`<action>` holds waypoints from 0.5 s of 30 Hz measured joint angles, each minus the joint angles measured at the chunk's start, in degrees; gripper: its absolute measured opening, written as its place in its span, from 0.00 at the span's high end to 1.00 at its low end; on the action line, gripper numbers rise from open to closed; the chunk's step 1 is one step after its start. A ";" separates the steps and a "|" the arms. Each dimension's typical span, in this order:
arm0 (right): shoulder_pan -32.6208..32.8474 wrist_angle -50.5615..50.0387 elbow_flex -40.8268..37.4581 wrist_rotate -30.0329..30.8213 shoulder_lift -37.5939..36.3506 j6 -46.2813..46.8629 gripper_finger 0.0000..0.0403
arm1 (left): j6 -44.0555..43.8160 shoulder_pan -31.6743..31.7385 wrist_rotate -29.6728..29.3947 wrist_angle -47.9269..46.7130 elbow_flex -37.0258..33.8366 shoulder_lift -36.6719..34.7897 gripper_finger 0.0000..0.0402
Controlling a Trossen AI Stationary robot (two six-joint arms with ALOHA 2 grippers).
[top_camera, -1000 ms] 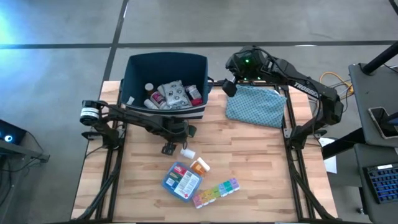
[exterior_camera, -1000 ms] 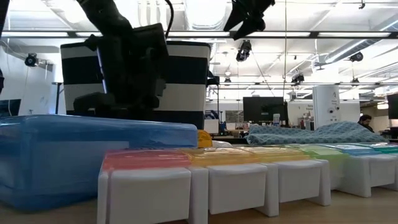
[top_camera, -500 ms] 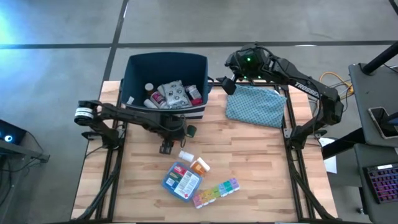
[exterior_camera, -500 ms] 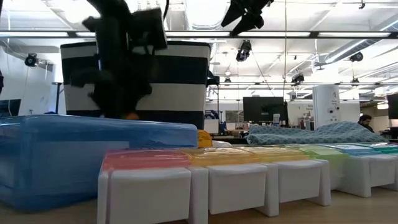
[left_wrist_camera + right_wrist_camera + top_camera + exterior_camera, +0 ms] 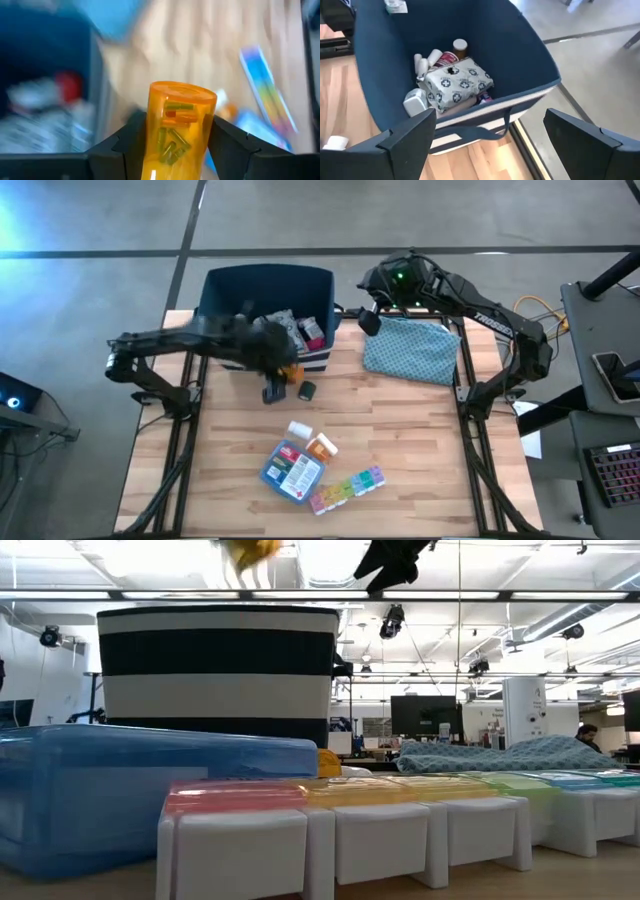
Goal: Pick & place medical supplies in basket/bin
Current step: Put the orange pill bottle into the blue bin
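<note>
Your wooden surface [image 5: 400, 430] sits on grey floor. Your left pincer [image 5: 285, 370] grips an orange pill bottle [image 5: 176, 132], which only the left wrist view shows clearly, just at the navy bin [image 5: 215, 290]'s near edge. Your right pincer [image 5: 368, 315], spread wide and empty, hangs beside the bin's other side.

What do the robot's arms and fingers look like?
Both arms are dark, thin and jointed. The left arm has a white band by its shoulder. The right arm has white lettering along one link, a green light near its wrist and black cables. The fingers are dark, flat and angular, two on each arm.
</note>
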 joint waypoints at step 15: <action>0.13 1.92 -0.78 -2.83 0.07 -0.22 0.11 | 19.83 18.94 -18.06 -6.41 3.91 0.57 0.58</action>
